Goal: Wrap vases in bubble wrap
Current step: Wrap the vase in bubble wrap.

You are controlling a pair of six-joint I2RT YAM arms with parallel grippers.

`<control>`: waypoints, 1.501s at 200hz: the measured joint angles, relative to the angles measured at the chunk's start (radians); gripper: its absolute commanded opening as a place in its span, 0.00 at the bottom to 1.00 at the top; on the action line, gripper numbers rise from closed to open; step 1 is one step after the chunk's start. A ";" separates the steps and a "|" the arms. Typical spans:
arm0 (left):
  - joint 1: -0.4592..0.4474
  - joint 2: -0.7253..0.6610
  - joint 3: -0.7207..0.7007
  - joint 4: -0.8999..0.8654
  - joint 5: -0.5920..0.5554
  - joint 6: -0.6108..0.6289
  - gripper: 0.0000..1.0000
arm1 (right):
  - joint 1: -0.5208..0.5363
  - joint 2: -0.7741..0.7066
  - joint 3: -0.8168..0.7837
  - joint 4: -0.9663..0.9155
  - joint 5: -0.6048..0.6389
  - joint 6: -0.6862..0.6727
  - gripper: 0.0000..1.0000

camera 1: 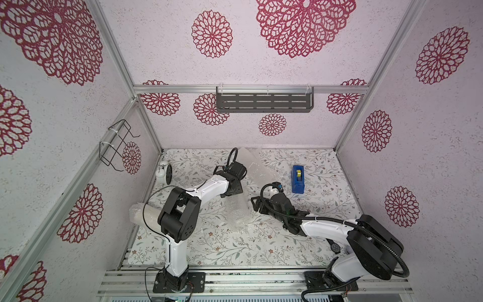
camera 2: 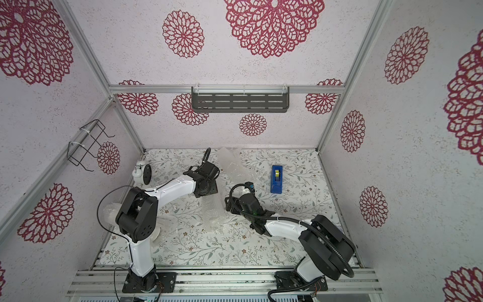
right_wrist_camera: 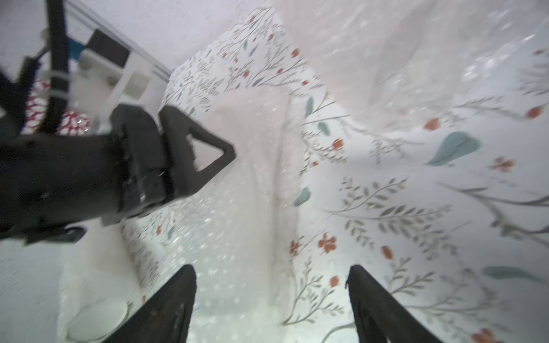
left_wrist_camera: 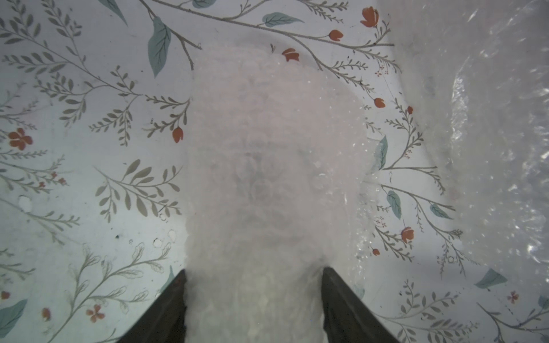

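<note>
Left gripper (left_wrist_camera: 254, 270): jaws pressed on both flanks of a bubble wrap bundle (left_wrist_camera: 267, 148); grip confirmed. Contents are veiled by the wrap and cannot be identified. In a top view the bundle (camera 1: 239, 211) lies mid-table (camera 1: 222, 251), between the two grippers. Right gripper (right_wrist_camera: 271, 266): jaws spread, now closing at the bundle's side. A second wrapped bundle (camera 1: 142, 213) lies at the table's left edge, partly behind the left arm. A loose sheet (camera 1: 249, 162) lies at the back, with the blue tape dispenser (camera 1: 298, 179) near it.
</note>
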 measured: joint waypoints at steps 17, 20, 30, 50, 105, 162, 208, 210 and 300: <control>-0.009 0.010 0.015 -0.013 -0.014 0.002 0.67 | -0.064 0.062 0.039 -0.007 -0.039 -0.008 0.71; -0.010 0.011 0.017 -0.014 -0.018 0.002 0.67 | -0.073 0.074 0.048 -0.007 -0.046 -0.005 0.70; -0.015 0.015 0.021 -0.017 -0.027 0.002 0.67 | -0.101 0.126 0.080 -0.002 -0.079 -0.009 0.64; -0.019 0.018 0.023 -0.019 -0.035 0.003 0.67 | -0.138 0.227 0.136 0.025 -0.142 -0.004 0.57; -0.021 0.018 0.020 -0.013 -0.048 0.003 0.67 | -0.147 0.426 0.276 0.050 -0.264 0.013 0.46; -0.021 0.013 0.006 0.004 -0.045 0.003 0.67 | -0.146 0.537 0.377 0.097 -0.325 0.028 0.37; -0.021 0.008 -0.003 0.016 -0.045 0.003 0.67 | -0.146 0.602 0.456 0.095 -0.333 0.027 0.23; -0.021 0.008 -0.004 0.016 -0.045 0.003 0.67 | -0.146 0.603 0.459 0.095 -0.333 0.023 0.21; 0.014 -0.053 -0.106 0.125 0.021 0.007 0.67 | -0.130 0.608 0.431 0.237 -0.377 0.039 0.00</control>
